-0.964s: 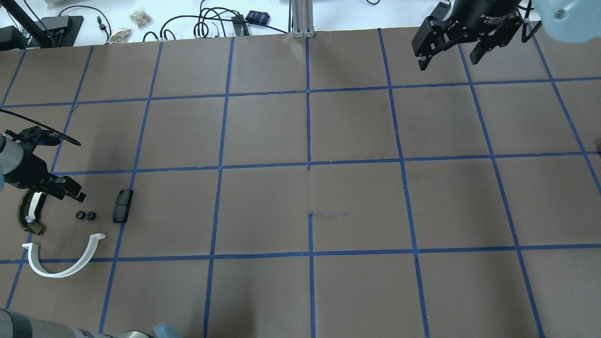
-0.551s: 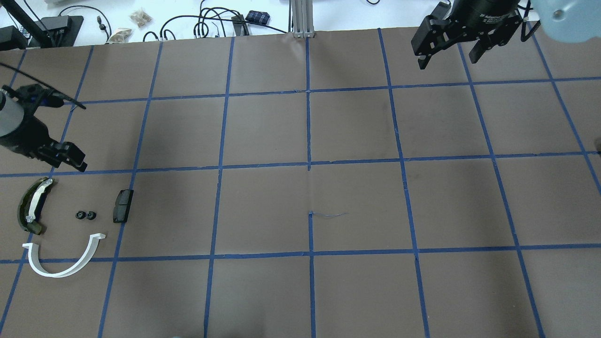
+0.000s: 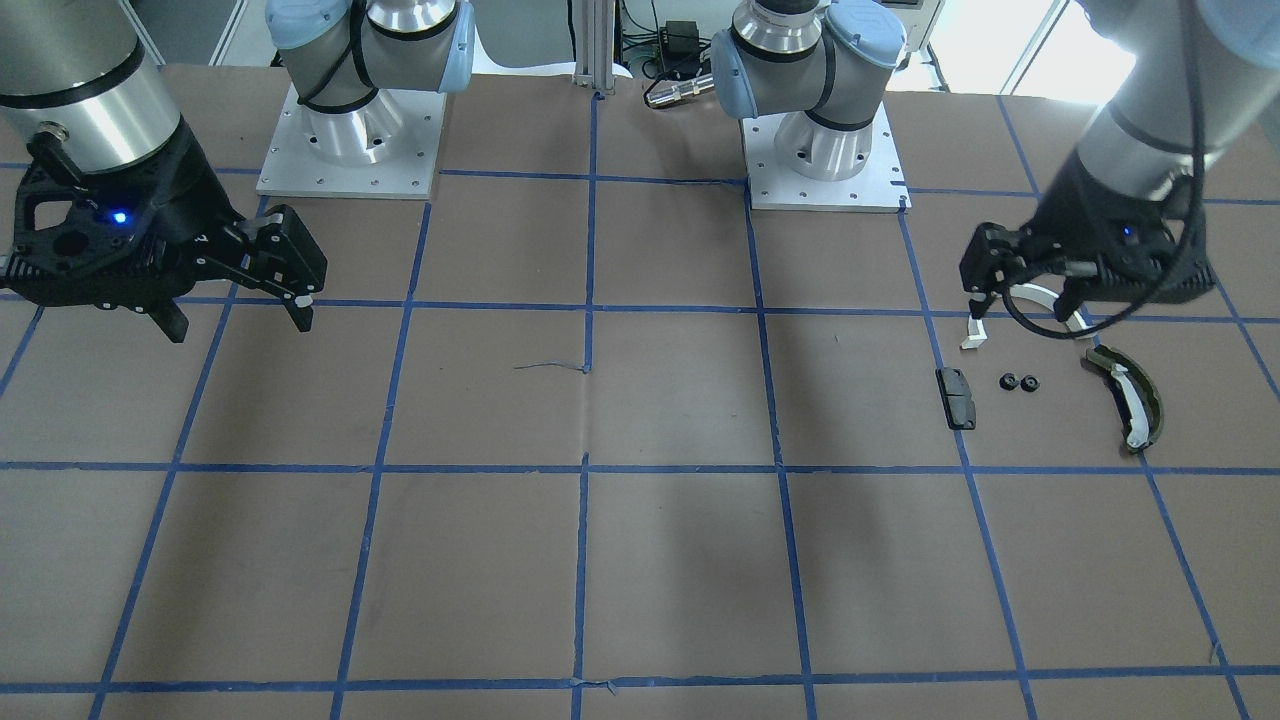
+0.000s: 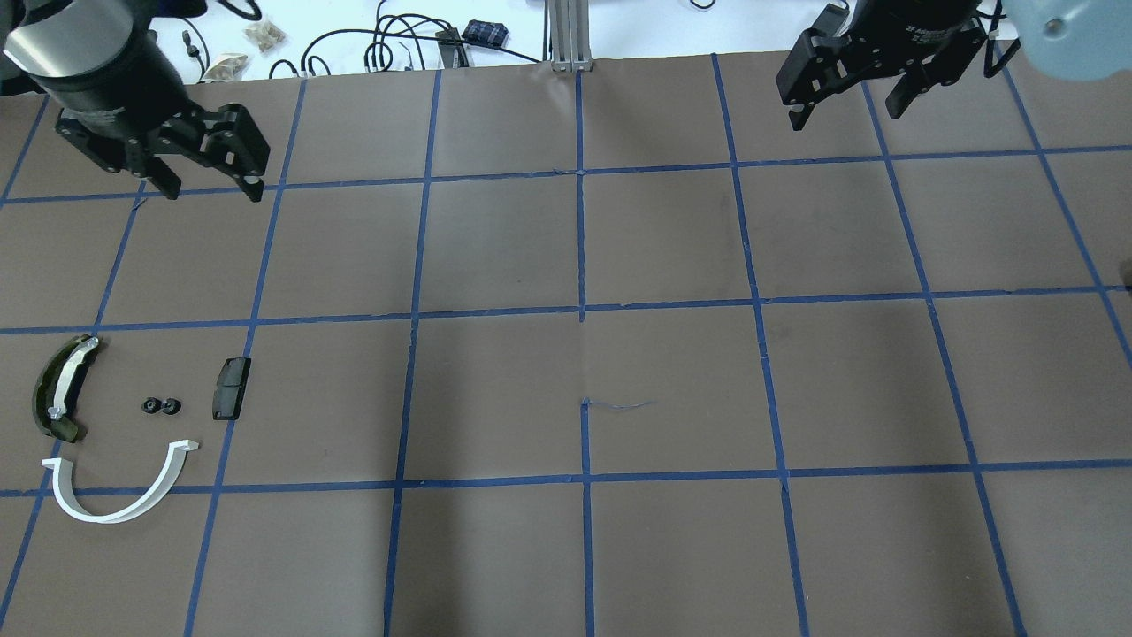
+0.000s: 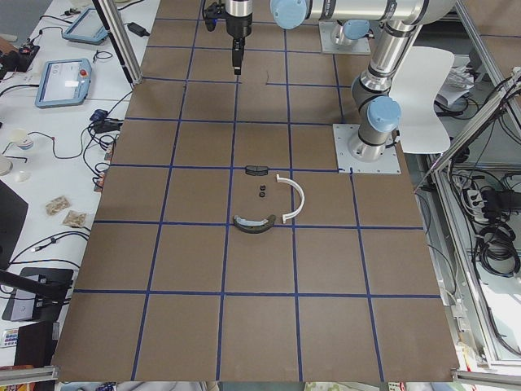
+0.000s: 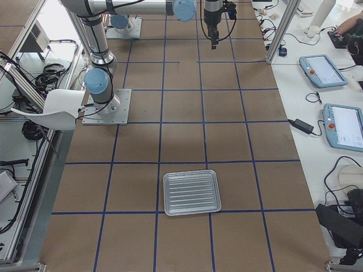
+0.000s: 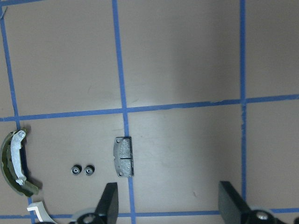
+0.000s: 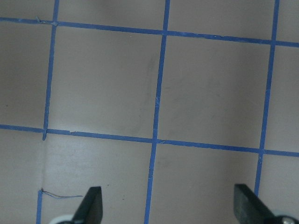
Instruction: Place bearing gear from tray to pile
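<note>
Two small black gears lie in the pile between an olive-green curved piece with a white strip and a black block. A white arc lies just nearer. My left gripper is open and empty, high above the table, to the right of the pile. The left wrist view shows the gears and the block beyond its fingers. My right gripper is open and empty at the far right. The ribbed silver tray shows only in the exterior right view and looks empty.
Brown paper with a blue tape grid covers the table. Cables and small bags lie beyond its far edge. Both arm bases stand on white plates at the robot's side.
My left gripper has moved from beside the olive-green piece toward the middle of the table and risen, still open. The pile parts lie as before. The right gripper has not moved.
</note>
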